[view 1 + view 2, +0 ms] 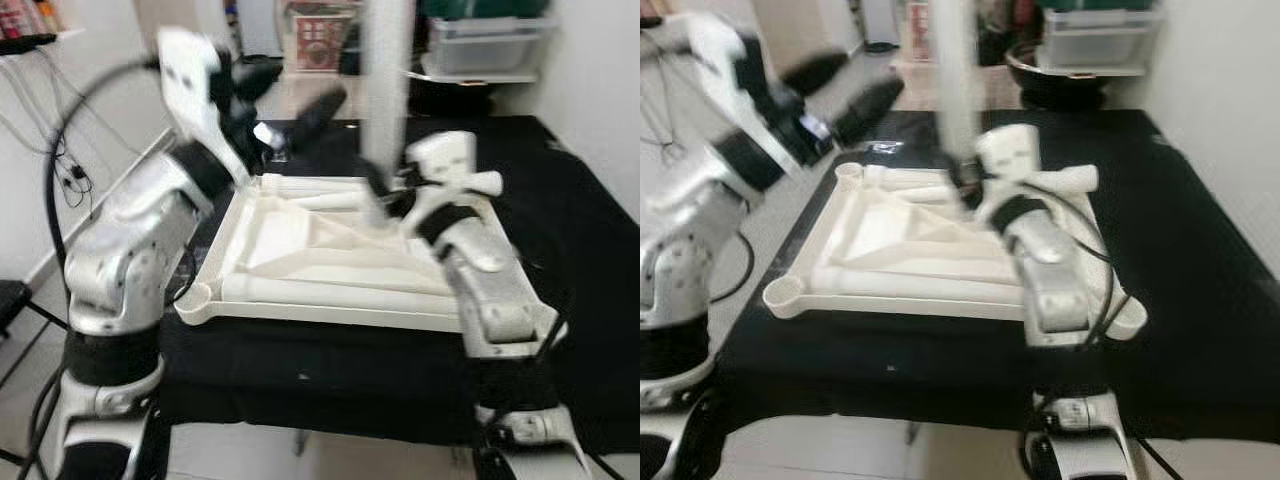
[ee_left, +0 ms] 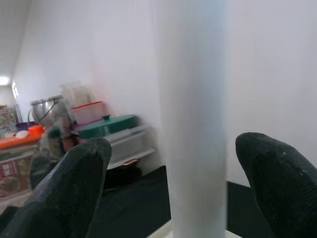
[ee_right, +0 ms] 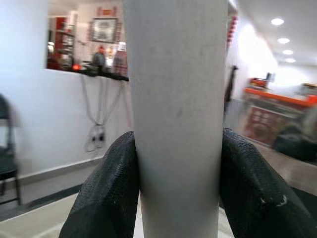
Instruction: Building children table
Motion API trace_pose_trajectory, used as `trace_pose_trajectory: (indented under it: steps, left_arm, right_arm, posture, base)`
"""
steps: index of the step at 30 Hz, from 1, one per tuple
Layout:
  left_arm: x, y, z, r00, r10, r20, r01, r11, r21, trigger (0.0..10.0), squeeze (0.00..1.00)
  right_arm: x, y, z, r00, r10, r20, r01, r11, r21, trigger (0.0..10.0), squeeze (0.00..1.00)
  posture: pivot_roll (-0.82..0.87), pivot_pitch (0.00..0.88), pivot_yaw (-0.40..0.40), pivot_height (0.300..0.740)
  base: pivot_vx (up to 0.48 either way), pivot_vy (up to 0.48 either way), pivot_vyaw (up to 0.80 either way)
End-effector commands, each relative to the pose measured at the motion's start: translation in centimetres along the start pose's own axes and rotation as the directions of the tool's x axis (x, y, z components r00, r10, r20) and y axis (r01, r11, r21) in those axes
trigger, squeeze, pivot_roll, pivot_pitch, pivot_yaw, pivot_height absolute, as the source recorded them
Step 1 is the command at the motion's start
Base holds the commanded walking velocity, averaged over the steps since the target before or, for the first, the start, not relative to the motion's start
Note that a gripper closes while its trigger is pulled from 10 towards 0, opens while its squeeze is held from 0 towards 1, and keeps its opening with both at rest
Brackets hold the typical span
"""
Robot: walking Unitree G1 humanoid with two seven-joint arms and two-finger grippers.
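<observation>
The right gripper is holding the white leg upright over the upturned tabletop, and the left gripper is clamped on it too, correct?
Not quite. The left gripper is open short of the leg, not clamped; the left wrist view shows gaps. The right gripper does hold it upright over the tabletop.

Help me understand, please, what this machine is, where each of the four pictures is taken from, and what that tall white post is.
This is a humanoid robot with two silver arms, each ending in a black two-fingered pincer. The two wide pictures come from cameras in its head, looking down; the two close ones come from a camera on each wrist. On the black table lies an upside-down white children's tabletop. The white post is a table leg held upright above it. The right pincer is shut around the leg. The left pincer, raised on the robot's left, is open, with the leg beyond its fingertips.
</observation>
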State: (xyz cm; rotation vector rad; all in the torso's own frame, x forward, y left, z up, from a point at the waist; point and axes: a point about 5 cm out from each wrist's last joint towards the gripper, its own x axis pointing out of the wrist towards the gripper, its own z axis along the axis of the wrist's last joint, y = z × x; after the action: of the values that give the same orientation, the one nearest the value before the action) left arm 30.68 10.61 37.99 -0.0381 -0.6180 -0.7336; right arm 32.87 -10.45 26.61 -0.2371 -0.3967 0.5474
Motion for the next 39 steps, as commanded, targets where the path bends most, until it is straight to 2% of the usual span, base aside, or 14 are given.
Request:
trace_pose_trajectory:
  steps: [1, 6, 9, 11, 12, 13, 14, 23, 28, 29, 33, 37, 38, 39]
  left_arm:
    - [0.4, 0.4, -0.6, 1.0, 0.015, -0.016, -0.015, 1.0, -0.008, 10.0, 0.0]
    - [2.3, -0.9, -0.8, 0.999, -0.052, -0.005, 0.052, 0.998, -0.023, 10.0, 0.0]
    - [2.7, -1.1, -1.0, 0.997, -0.07, -0.012, 0.07, 0.997, -0.016, 10.0, 0.0]
    - [3.0, -1.1, -1.1, 0.996, -0.083, -0.021, 0.083, 0.997, 0.0, 8.8, 0.0]
    - [3.0, -1.1, -1.1, 0.996, -0.083, -0.021, 0.083, 0.997, 0.0, 8.8, 0.0]
    - [3.0, -1.2, -1.2, 0.995, -0.095, -0.032, 0.095, 0.995, 0.007, 4.9, 0.0]
    - [3.1, -1.2, -1.2, 0.994, -0.103, -0.044, 0.103, 0.995, 0.016, 0.0, 0.0]
    - [3.1, -1.3, -1.4, 0.989, -0.119, -0.086, 0.126, 0.989, 0.079, 0.0, 0.0]
    - [3.1, -1.7, -1.5, 0.986, -0.138, -0.095, 0.147, 0.985, 0.094, 0.0, 0.0]
    - [3.1, -1.7, -1.6, 0.985, -0.142, -0.095, 0.151, 0.984, 0.094, 0.0, 0.0]
    - [3.0, -1.9, -1.8, 0.984, -0.15, -0.099, 0.159, 0.983, 0.09, 0.0, 0.0]
    - [2.8, -2.2, -2.1, 0.983, -0.156, -0.097, 0.163, 0.984, 0.072, 0.0, 0.0]
    - [2.8, -2.4, -2.3, 0.983, -0.157, -0.097, 0.164, 0.984, 0.067, 0.0, 0.0]
    - [2.8, -2.5, -2.4, 0.983, -0.158, -0.096, 0.164, 0.985, 0.062, 0.0, 0.0]
  right_arm:
    - [-0.1, 0.5, 0.6, 0.999, 0.026, 0.019, -0.026, 1.0, -0.017, 10.0, 0.0]
    - [0.0, 1.4, 0.9, 0.996, 0.081, 0.035, -0.08, 0.997, -0.003, 10.0, 0.0]
    - [0.0, 1.9, 1.2, 0.994, 0.103, 0.041, -0.103, 0.995, 0.0, 10.0, 0.0]
    - [0.0, 2.3, 1.3, 0.993, 0.113, 0.041, -0.113, 0.994, -0.004, 10.0, 0.0]
    - [0.0, 2.3, 1.3, 0.993, 0.113, 0.041, -0.113, 0.994, -0.004, 10.0, 0.0]
    - [0.0, 2.4, 1.2, 0.992, 0.118, 0.038, -0.118, 0.993, -0.01, 10.0, 0.0]
    - [0.0, 2.5, 1.2, 0.992, 0.121, 0.035, -0.12, 0.993, -0.013, 10.0, 0.0]
    - [0.1, 2.7, 0.4, 0.993, 0.116, -0.015, -0.117, 0.991, -0.066, 10.0, 0.0]
    - [0.3, 3.0, -1.6, 0.986, 0.083, -0.147, -0.095, 0.992, -0.083, 10.0, 0.0]
    - [0.4, 3.1, -2.0, 0.981, 0.08, -0.175, -0.094, 0.993, -0.075, 10.0, 1.0]
    - [0.6, 3.4, -2.3, 0.976, 0.087, -0.199, -0.097, 0.994, -0.042, 10.0, 1.0]
    - [1.4, 4.1, -1.9, 0.978, 0.077, -0.192, -0.066, 0.996, 0.065, 10.0, 1.0]
    - [1.7, 4.3, -1.7, 0.98, 0.07, -0.184, -0.049, 0.992, 0.113, 10.0, 0.89]
    - [2.0, 4.6, -1.5, 0.982, 0.064, -0.177, -0.037, 0.987, 0.154, 10.0, 0.38]
  posture:
    - [-0.01, 0.0, 0.043, 0.74]
    - [-0.02, 0.0, 0.05, 0.74]
    - [-0.02, 0.0, 0.052, 0.74]
    - [-0.02, 0.0, 0.053, 0.74]
    - [-0.02, 0.0, 0.053, 0.74]
    - [-0.01, 0.0, 0.053, 0.74]
    - [-0.01, 0.0, 0.053, 0.74]
    - [0.0, 0.0, 0.053, 0.74]
    - [0.0, 0.0, 0.052, 0.74]
    - [0.0, 0.0, 0.052, 0.74]
    - [0.0, 0.0, 0.051, 0.74]
    - [0.0, 0.0, 0.05, 0.74]
    - [0.0, 0.0, 0.05, 0.74]
    - [0.0, 0.0, 0.049, 0.74]
  base:
    - [0.0, 0.0, 0.0]
    - [0.0, 0.0, 0.0]
    - [0.0, 0.0, 0.0]
    - [0.0, 0.0, 0.0]
    - [0.0, 0.0, 0.0]
    - [0.0, 0.0, 0.0]
    - [0.0, 0.0, 0.0]
    - [0.0, 0.0, 0.0]
    - [0.0, 0.0, 0.0]
    - [0.0, 0.0, 0.0]
    - [0.0, 0.0, 0.0]
    - [0.0, 0.0, 0.0]
    - [0.0, 0.0, 0.0]
    - [0.0, 0.0, 0.0]
